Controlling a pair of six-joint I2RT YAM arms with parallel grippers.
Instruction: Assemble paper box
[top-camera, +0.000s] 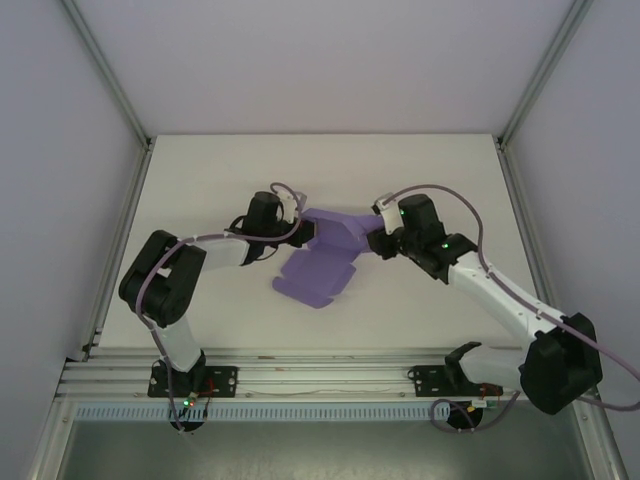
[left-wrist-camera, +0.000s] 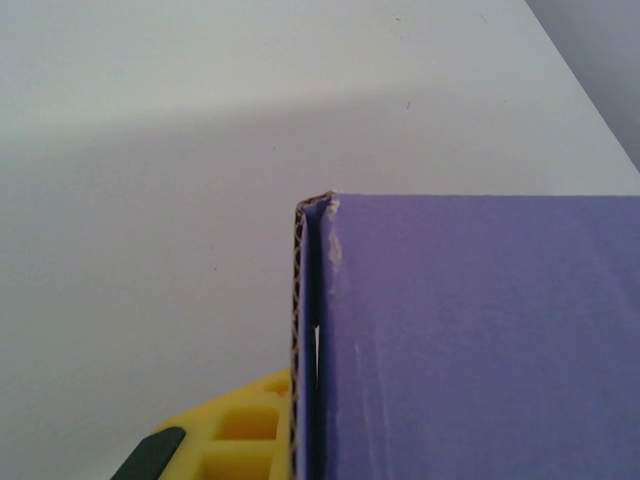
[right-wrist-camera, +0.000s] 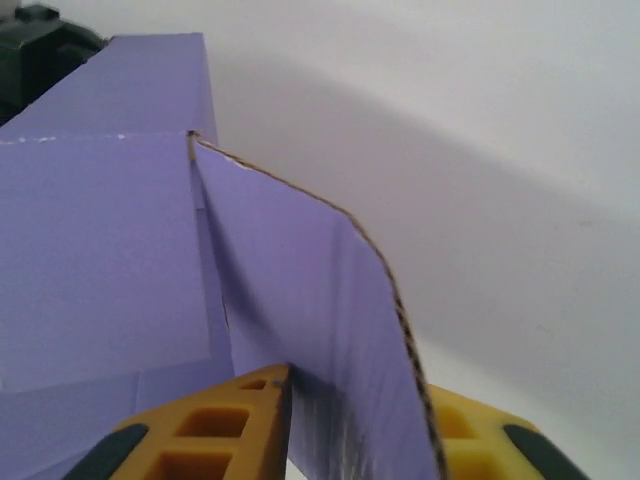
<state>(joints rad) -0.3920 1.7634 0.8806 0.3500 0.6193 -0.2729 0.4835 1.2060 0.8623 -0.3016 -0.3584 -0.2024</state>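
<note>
paper box (top-camera: 322, 262) half-folded on the surface (top-camera: 200, 180), spanning left pincer (top-camera: 303, 226) (clamped shut on its end wall) to right pincer (right-wrist-camera: 350, 420) (closed on an upright flap); light, thin corrugated card, probably creases easily, so grip near fold lines, not free edges.

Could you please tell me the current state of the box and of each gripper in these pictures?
paper box: partly folded, some panels stood up, others spread out toward the near side; not a closed box yet.
left gripper: shut on the paper box, pinching a doubled card edge at its left end.
right gripper: shut on the paper box, a finger on each side of an upright flap.
</note>
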